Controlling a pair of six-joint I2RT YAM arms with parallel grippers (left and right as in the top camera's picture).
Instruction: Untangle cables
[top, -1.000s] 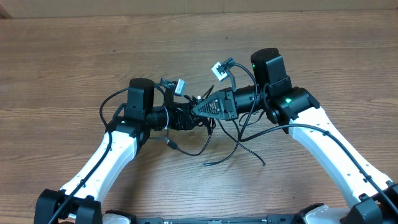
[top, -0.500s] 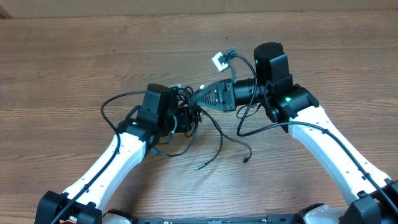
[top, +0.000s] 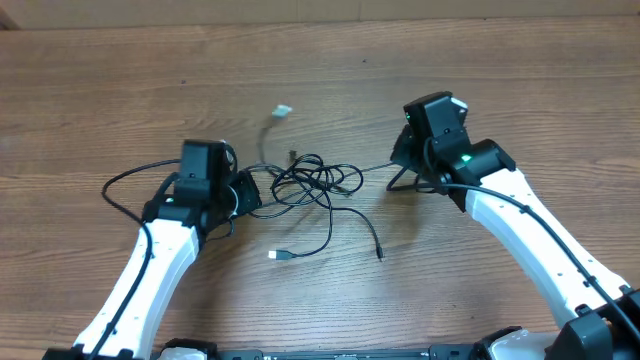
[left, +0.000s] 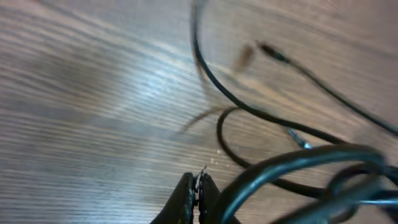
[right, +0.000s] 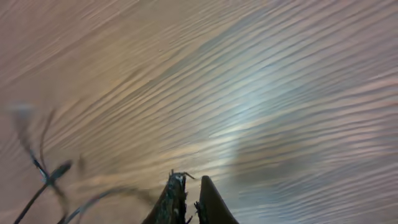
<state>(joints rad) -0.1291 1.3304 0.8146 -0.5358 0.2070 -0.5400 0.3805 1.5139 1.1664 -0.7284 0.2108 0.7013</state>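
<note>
The cables (top: 312, 184) hang above the table as a loose black tangle between the arms. One end carries a white plug (top: 283, 111), another a silver tip (top: 278, 256), and a black plug (top: 380, 254) trails to the front. My left gripper (top: 246, 191) touches the tangle's left edge. In the left wrist view the left gripper (left: 198, 186) is shut, and a black cable (left: 292, 163) runs just right of its fingers; no strand shows between them. My right gripper (top: 399, 162) is to the right of the tangle. Seen from its wrist, the right gripper (right: 191, 184) is nearly shut on a thin cable, and the cables (right: 43, 172) are a blur at the left.
The wooden table (top: 520, 80) runs past both arms on every side. Thicker black wires (top: 125, 180) loop out from the left arm, and another loop (top: 405, 180) hangs by the right wrist.
Both arms have drawn apart, left going left and right going right. The tangle has dropped from between them and spread on the table. The left jaws shut; the right jaws parted slightly.
</note>
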